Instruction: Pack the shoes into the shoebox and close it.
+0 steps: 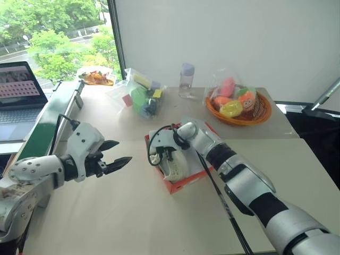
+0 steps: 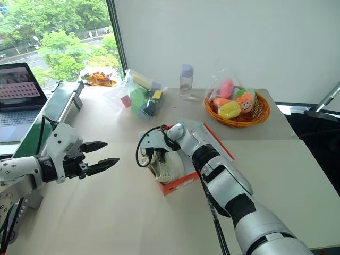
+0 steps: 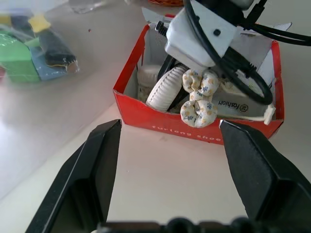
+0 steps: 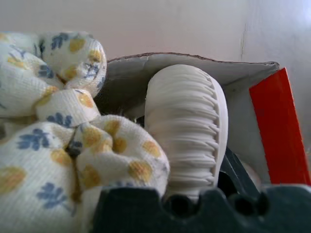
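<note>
The right gripper [image 1: 166,155] is down inside the shoebox [image 1: 180,184], and its black fingers are closed on a shoe [image 3: 165,90]. The shoe is cream-white. It stands on its side with its ribbed sole showing, and a flowery cloth bow [image 3: 199,97] sits beside it. A second shoe [image 3: 146,80] seems to lie deeper in the box, but it is hard to see.

The red shoebox sits in the middle of the pale table [image 1: 133,212], and its lid [image 2: 215,141] lies open on the far right side.

The left gripper [image 1: 114,159] hangs above the table to the left of the box, well apart from it. Its two fingers are spread open and hold nothing.

On the far side of the table are an orange basket [image 1: 255,117] of bright toys, a clear bottle [image 1: 186,81] and a plastic bag [image 1: 141,95] of small things. A laptop [image 1: 18,93] sits far left.
</note>
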You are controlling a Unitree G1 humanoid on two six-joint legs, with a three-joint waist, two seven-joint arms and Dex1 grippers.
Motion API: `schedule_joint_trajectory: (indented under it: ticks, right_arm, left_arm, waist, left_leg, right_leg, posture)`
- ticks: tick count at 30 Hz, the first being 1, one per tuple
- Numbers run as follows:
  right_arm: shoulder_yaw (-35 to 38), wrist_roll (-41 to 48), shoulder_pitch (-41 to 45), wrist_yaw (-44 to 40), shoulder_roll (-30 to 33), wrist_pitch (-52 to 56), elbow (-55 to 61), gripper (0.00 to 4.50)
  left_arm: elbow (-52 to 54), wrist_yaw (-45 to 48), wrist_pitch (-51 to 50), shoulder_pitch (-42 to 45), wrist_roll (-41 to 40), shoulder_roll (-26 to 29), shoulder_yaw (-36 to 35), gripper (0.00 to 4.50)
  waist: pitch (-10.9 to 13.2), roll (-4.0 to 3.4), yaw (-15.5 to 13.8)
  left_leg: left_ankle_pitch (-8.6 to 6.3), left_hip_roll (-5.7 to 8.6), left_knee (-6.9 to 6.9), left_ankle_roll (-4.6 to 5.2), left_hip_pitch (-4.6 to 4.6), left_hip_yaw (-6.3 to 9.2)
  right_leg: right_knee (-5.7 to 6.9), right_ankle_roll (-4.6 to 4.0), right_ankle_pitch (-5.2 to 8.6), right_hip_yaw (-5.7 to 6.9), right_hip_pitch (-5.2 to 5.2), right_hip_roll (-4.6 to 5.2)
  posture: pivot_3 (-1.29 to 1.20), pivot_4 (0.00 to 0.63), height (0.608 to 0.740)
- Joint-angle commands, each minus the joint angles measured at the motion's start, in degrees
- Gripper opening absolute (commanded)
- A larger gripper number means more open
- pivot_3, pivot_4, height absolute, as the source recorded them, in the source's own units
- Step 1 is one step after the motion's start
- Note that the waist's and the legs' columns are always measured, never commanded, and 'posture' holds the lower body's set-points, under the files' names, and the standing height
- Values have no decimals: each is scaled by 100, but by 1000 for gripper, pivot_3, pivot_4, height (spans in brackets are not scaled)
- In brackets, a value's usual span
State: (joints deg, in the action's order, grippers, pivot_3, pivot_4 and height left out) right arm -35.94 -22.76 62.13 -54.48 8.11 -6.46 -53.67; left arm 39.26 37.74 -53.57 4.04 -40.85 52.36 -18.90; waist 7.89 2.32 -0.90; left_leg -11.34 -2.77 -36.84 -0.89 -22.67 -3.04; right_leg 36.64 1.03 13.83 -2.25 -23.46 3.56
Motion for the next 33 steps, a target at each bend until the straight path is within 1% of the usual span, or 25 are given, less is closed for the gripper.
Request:
schedule_joint_trajectory:
  ticks: [1, 3, 6, 9, 14, 15, 17, 19, 21, 22, 24, 26, 29, 31, 33]
  right_arm:
    - [-737, -1035, -525, 561, 461, -89, -1021, 592]
    - [-854, -1197, -499, 858, 478, -176, -1111, 592]
    - [-982, -1407, -442, 1179, 512, -208, -1231, 592]
    - [-1095, -1529, -423, 971, 627, -236, -1257, 592]
    - [-1293, -1761, -465, 535, 817, -272, -1182, 592]
    - [-1113, -1508, -559, 177, 767, -207, -1158, 592]
    - [-419, -615, -788, -708, 501, 276, -1092, 592]
    - [124, -78, -856, -1086, 296, 713, -1034, 592]
    - [781, 571, -823, -1452, 70, 1481, -882, 592]
    - [972, 796, -821, -1743, 37, 1785, -745, 592]
    - [1204, 1043, -813, -2050, 20, 2237, -527, 592]
    - [1374, 1185, -771, -2017, -13, 2609, -419, 592]
    - [1703, 1375, -649, -1557, -134, 3033, -551, 592]
    - [1718, 1251, -620, -1091, -125, 2921, -716, 592]
    - [1705, 1187, -612, -858, -121, 2829, -818, 592]
  left_arm:
    - [16, 83, 171, 159, 25, 86, 47, 3431]
    - [-19, 115, 193, 230, 42, 92, 120, 3431]
    - [-72, 139, 209, 326, 49, 90, 201, 3431]
    - [-91, 175, 222, 347, 55, 106, 229, 3431]
    - [-97, 206, 224, 373, 54, 115, 245, 3431]
    - [-98, 207, 225, 384, 57, 114, 250, 3431]
    - [-88, 200, 219, 388, 52, 109, 247, 3431]
    - [-82, 207, 221, 367, 50, 112, 228, 3431]
    - [-70, 209, 224, 336, 55, 116, 210, 3431]
    - [-67, 208, 228, 330, 62, 119, 213, 3431]
    - [-77, 204, 238, 352, 79, 119, 242, 3431]
    - [-92, 200, 244, 392, 90, 117, 277, 3431]
    - [-111, 202, 253, 433, 104, 112, 309, 3431]
    - [-113, 197, 261, 449, 118, 104, 337, 3431]
    - [-127, 192, 270, 471, 131, 96, 365, 3431]
  waist:
    - [0, -1, -13]
    - [-4, -4, -15]
    - [-32, -10, -12]
    - [-47, -19, -18]
    - [-49, -21, -81]
    - [-50, -21, -98]
    - [-59, -25, -145]
    - [-68, -16, -149]
    - [-81, 2, -120]
    - [-91, 17, -89]
    - [-94, 22, -45]
    - [-95, 25, -15]
    - [-96, 26, 26]
    - [-98, 28, 42]
    - [-91, 17, 46]
  left_leg:
    - [-1, 1, 0, -2, 16, 2]
    - [-3, -1, 0, -5, 43, 4]
    - [-3, 1, 0, -4, 47, 0]
    - [-2, 4, 0, -3, 45, 11]
    - [1, 23, 0, 13, 24, 8]
    - [3, 25, 0, 19, 24, 9]
    - [5, 25, 0, 27, 24, 9]
    - [3, 16, 1, 32, 26, 15]
    - [-5, 12, 3, 45, 26, 11]
    - [-11, 11, 14, 51, 26, 10]
    - [-27, 8, 34, 46, 26, 8]
    - [-32, 11, 67, 44, 24, 8]
    - [-27, 8, 91, 69, 2, 8]
    - [-45, -1, 98, 52, -26, 11]
    - [-49, -5, 99, 49, -64, 17]
  right_leg:
    - [-1, 16, 13, -2, 15, 1]
    - [-3, 21, 20, -7, 41, 7]
    - [2, 20, 20, -7, 42, 37]
    - [3, 20, 20, -1, 43, 69]
    - [-3, 20, 20, -5, 49, 92]
    - [-6, 20, 21, -5, 54, 94]
    - [-23, 24, 23, -3, 67, 95]
    - [-53, 38, 32, 11, 96, 90]
    - [-63, 62, 48, 11, 108, 93]
    - [-65, 64, 49, 10, 108, 95]
    - [-67, 43, 47, 14, 105, 94]
    - [-67, 36, 59, 22, 98, 89]
    - [-54, 46, 80, 39, 90, 75]
    - [-52, 31, 93, 48, 59, 56]
    - [-52, 27, 96, 51, 26, 50]
  posture:
    - [0, 150, 740]
    - [0, 150, 740]
    - [0, 150, 740]
    - [0, 150, 740]
    - [0, 150, 740]
    - [0, 150, 740]
    - [0, 150, 740]
    - [0, 150, 740]
    - [0, 150, 740]
    - [0, 150, 740]
    - [0, 150, 740]
    - [0, 150, 740]
    - [0, 150, 740]
    - [0, 150, 740]
    - [0, 150, 740]
